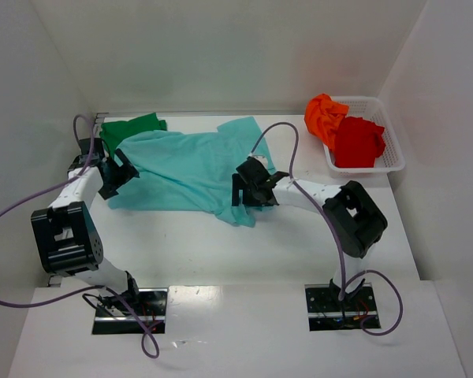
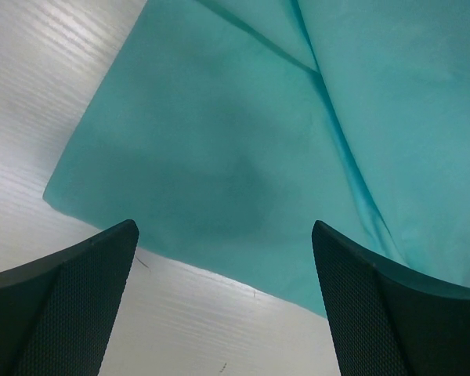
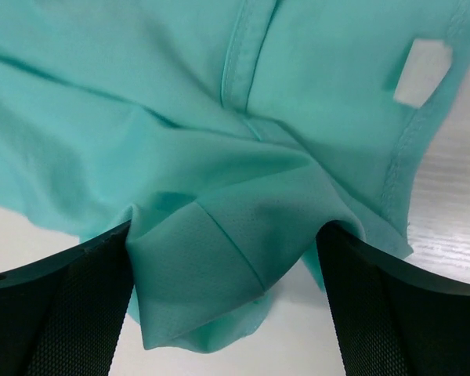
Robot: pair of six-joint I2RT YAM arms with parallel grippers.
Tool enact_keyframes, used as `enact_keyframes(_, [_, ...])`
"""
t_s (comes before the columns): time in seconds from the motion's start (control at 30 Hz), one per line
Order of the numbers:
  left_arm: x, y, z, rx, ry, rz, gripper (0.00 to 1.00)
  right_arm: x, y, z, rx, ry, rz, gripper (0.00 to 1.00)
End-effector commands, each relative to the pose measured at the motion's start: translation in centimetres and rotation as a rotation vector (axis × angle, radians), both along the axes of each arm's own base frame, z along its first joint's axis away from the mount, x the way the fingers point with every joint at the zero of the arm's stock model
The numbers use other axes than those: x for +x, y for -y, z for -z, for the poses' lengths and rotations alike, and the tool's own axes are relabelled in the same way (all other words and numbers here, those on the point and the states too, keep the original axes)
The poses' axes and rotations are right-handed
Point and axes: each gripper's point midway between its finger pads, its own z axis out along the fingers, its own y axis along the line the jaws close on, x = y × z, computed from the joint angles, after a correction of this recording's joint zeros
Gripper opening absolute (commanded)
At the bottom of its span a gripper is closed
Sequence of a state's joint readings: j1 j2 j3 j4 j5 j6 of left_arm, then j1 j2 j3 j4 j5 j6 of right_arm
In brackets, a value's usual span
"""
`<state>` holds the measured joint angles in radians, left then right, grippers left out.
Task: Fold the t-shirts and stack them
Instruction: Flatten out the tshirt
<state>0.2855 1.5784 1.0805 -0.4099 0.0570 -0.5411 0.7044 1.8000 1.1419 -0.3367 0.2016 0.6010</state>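
While my left gripper and right gripper gape wide, the teal shirt lies loose.
A bad pinch may bunch it.

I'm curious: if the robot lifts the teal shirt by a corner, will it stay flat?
Probably not; the teal shirt already lies in soft folds, so it would likely droop. Pushed, it would probably bunch up, since its cloth looks thin.

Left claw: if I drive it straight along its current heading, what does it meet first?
The open left claw points at a corner of the light teal cloth t-shirt on the white table. It would probably meet that cloth first, though depth is unclear.
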Motion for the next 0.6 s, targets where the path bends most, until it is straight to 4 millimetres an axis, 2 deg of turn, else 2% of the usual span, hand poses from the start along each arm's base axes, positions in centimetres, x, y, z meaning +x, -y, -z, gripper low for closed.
enact_keyframes(0.0, [-0.1,-0.5,-2.0,0.014,0.073,-0.062,0.99,-2.3,-0.7,-2.7,0.132,0.021,-0.057,0.94])
enact_keyframes(0.23, [-0.1,-0.3,-1.7,-0.006,0.068,-0.071,0.99,-4.6,-1.1,-1.9,0.213,-0.026,-0.101,0.94])
enact_keyframes(0.33, [-0.3,-0.2,-1.7,-0.006,0.068,-0.072,0.99,-5.0,-1.3,-1.8,0.232,-0.029,-0.114,0.94])
enact_keyframes(0.4, [-0.3,-0.1,-1.7,-0.013,0.070,-0.066,0.99,-4.9,-1.7,-2.9,0.257,-0.004,-0.135,0.94])
enact_keyframes(0.43, [-0.3,-0.1,-1.7,-0.013,0.070,-0.066,0.99,-5.4,-1.8,-2.5,0.251,-0.014,-0.145,0.94])
enact_keyframes(0.47, [-0.3,-0.1,-1.7,-0.013,0.070,-0.066,0.99,-5.2,-2.0,-3.2,0.267,0.008,-0.147,0.94])
enact_keyframes(0.5, [-0.3,-0.1,-1.7,-0.013,0.070,-0.066,0.99,-5.8,-2.1,-2.7,0.260,-0.003,-0.160,0.94])
enact_keyframes(0.57, [-0.3,-0.1,-1.7,-0.013,0.070,-0.066,0.99,-5.6,-2.0,-2.4,0.246,0.004,-0.159,0.94])
